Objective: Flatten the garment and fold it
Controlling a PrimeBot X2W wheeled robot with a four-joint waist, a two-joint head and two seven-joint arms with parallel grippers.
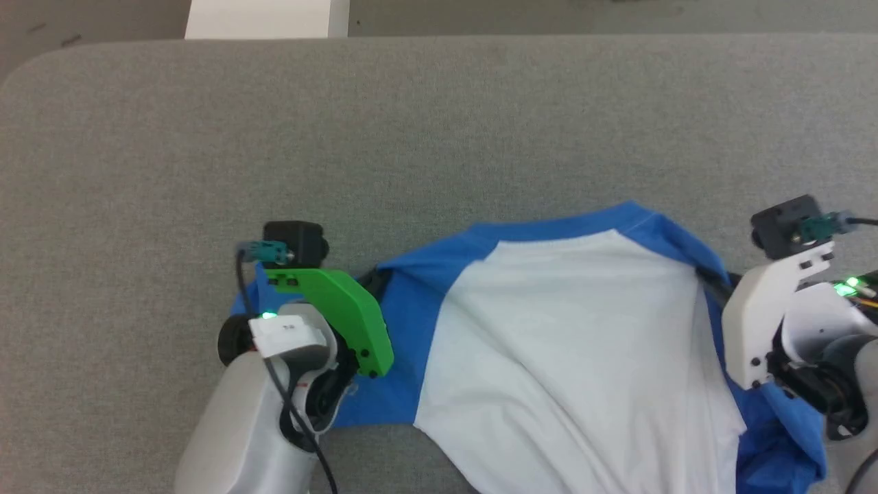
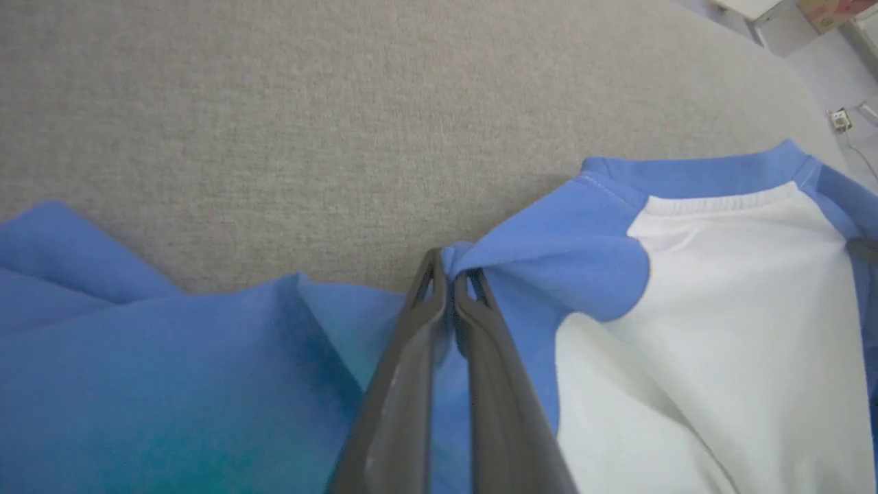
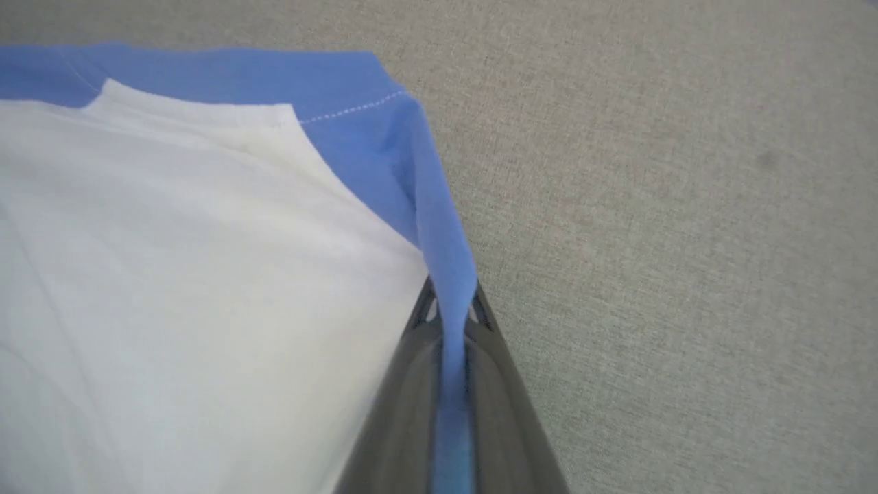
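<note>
Cloth first: the garment lies at the near side of the grey bench, its plain white panel facing up and its blue collar turned toward the far side. The white body runs down out of the head view at the bottom edge. It is not flat: long creases cross the white panel, and the blue cloth at both shoulders is drawn up into ridges. The left sleeve spreads out beside the left arm. The right sleeve is bunched in a heap at the lower right.

At the left shoulder, the left tool has its two dark fingers pressed together, with a small pinch of blue cloth caught between the tips (the fold stands up just above them). More blue cloth lies loose under and beside that tool. At the right shoulder, the right tool is clamped on a narrow strip of blue that runs down between its fingers, right next to the seam with the white panel.

A green bracket sits on the left wrist and a white bracket on the right. Beyond the far edge of the bench stands a white block.
</note>
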